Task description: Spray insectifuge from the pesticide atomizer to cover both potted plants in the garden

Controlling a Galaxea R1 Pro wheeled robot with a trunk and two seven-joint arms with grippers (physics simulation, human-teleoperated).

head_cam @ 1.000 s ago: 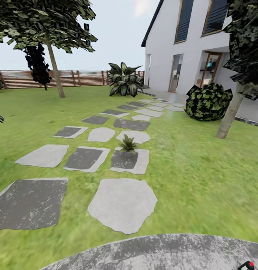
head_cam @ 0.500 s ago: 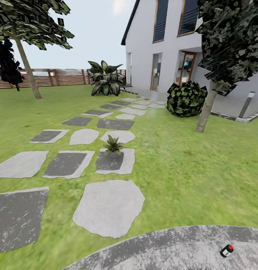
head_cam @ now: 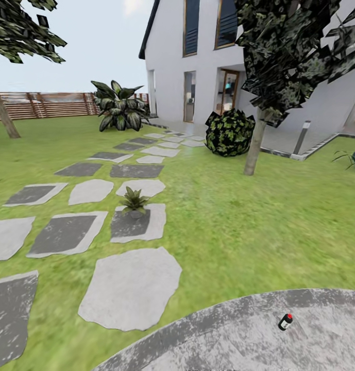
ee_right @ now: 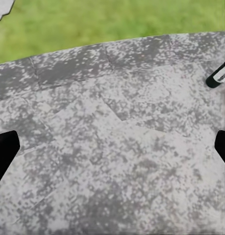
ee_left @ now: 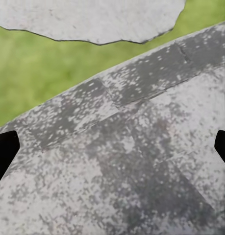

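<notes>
Jaws, both arms: each pair spread wide, nothing between them. Left gripper point(ee_left: 112, 147): dark fingertips point(ee_left: 3, 154) at the two side edges of its wrist view, mottled-grey patio point(ee_left: 122, 161) beneath the gap. Right gripper point(ee_right: 112, 147): fingertips point(ee_right: 4, 152) likewise far apart, over the same paving point(ee_right: 117, 161).

Pesticide atomizer point(ee_right: 219, 74): standing on the patio, apart from the right jaws, off to one side and somewhat ahead of them, partly cut by the frame edge. In the head view the atomizer point(head_cam: 285, 321) stands upright on the patio point(head_cam: 239, 335), dark body, red spot at the head end.

Lawn point(ee_right: 117, 22): begins past the curved patio edge, ahead of both jaw pairs.

Stepping slabs point(head_cam: 131, 286): pale and dark grey, in rows across the lawn point(head_cam: 249, 232), leading away toward a white house point(head_cam: 198, 56).

Potted plant point(head_cam: 134, 201): small green rosette in a grey pot, standing on the far end of a half-dark slab point(head_cam: 138, 224), well beyond the jaws.

Farther items: large broad-leaved plant point(head_cam: 118, 105), round dark bush point(head_cam: 230, 132), tree point(head_cam: 280, 56) with pale trunk, slatted wooden fence point(head_cam: 48, 104). Spiky plant point(head_cam: 352, 158) at the head view's right edge.
</notes>
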